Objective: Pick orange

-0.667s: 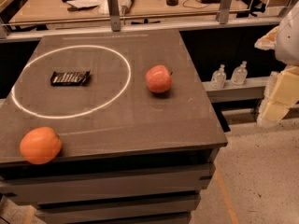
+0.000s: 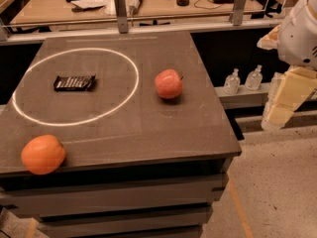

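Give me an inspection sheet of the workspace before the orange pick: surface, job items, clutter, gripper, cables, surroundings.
Surface: dark table with a white circle marked on it.
Job's things: orange at the front-left corner, outside the circle, untouched.
Clutter: apple just right of the circle; snack bar inside it.
Grippers: gripper beyond the table's right edge, far from the orange.
Cables: nothing seen on the table.
Surroundings: two bottles on a low shelf to the right; cluttered desk behind; speckled floor.

tool (image 2: 285, 103) right of the table (image 2: 198, 128), shifted slightly left toward it, arm (image 2: 302, 31) likewise
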`<state>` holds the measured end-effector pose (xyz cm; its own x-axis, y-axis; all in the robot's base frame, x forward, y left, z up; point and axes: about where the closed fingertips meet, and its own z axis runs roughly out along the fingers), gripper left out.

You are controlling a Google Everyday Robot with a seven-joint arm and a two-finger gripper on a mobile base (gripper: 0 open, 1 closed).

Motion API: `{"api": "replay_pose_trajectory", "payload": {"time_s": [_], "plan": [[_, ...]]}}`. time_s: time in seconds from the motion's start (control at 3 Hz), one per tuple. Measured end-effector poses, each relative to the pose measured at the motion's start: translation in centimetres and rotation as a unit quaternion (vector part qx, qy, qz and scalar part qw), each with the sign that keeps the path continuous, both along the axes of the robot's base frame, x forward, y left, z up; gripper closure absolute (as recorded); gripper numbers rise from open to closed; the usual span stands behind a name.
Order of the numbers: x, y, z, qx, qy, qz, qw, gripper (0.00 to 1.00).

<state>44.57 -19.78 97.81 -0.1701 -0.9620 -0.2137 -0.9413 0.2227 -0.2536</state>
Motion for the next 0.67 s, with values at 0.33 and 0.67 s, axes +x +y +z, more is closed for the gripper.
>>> {"api": "replay_pose_trajectory", "payload": {"time_s": [0.33, 0.67], "plan": [[1.8, 5.5, 1.1, 0.02, -0.021, 0.06, 0.9978, 0.0], [2.5, 13.5, 1.6, 0.041, -0.03, 0.145, 0.9882, 0.0]]}}
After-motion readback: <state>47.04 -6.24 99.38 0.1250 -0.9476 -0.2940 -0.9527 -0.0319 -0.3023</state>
